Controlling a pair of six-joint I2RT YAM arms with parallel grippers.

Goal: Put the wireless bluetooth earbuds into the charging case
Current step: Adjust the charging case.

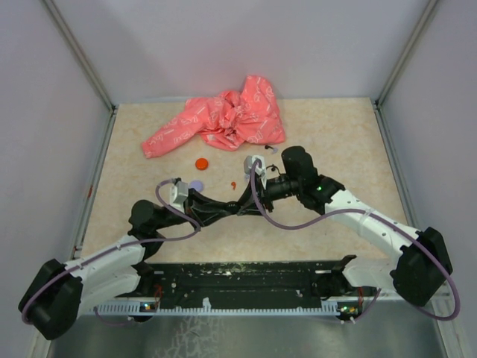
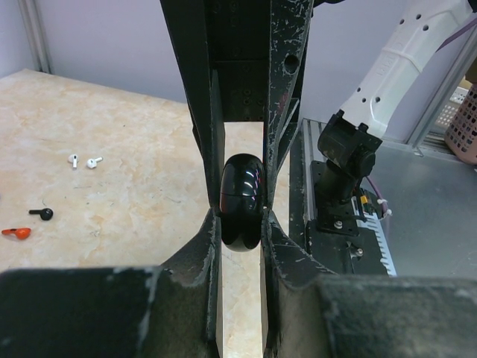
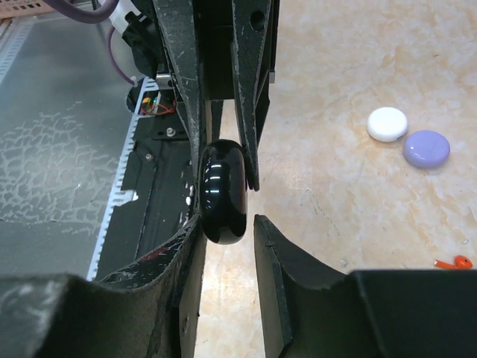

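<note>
My two grippers meet tip to tip at mid-table in the top view, left gripper [image 1: 235,207], right gripper [image 1: 247,201]. My left gripper [image 2: 241,221] is shut on a glossy black oval piece [image 2: 242,201], held above the table. My right gripper [image 3: 229,221] is open astride the same piece [image 3: 222,192]: one finger touches it, the other stands off with a gap. The red-orange charging case disc [image 1: 201,163] lies apart, near the cloth. One tiny red earbud [image 1: 233,185] lies on the table and also shows in the wrist views [image 2: 16,233] [image 3: 455,262]. The second is not seen.
A pink printed cloth [image 1: 223,119] lies crumpled at the back. A lavender disc [image 1: 196,184] [image 3: 426,148] and a white disc [image 3: 387,124] lie on the table. Two white earbuds [image 2: 82,160] and a black one [image 2: 42,214] lie loose. Walls enclose three sides.
</note>
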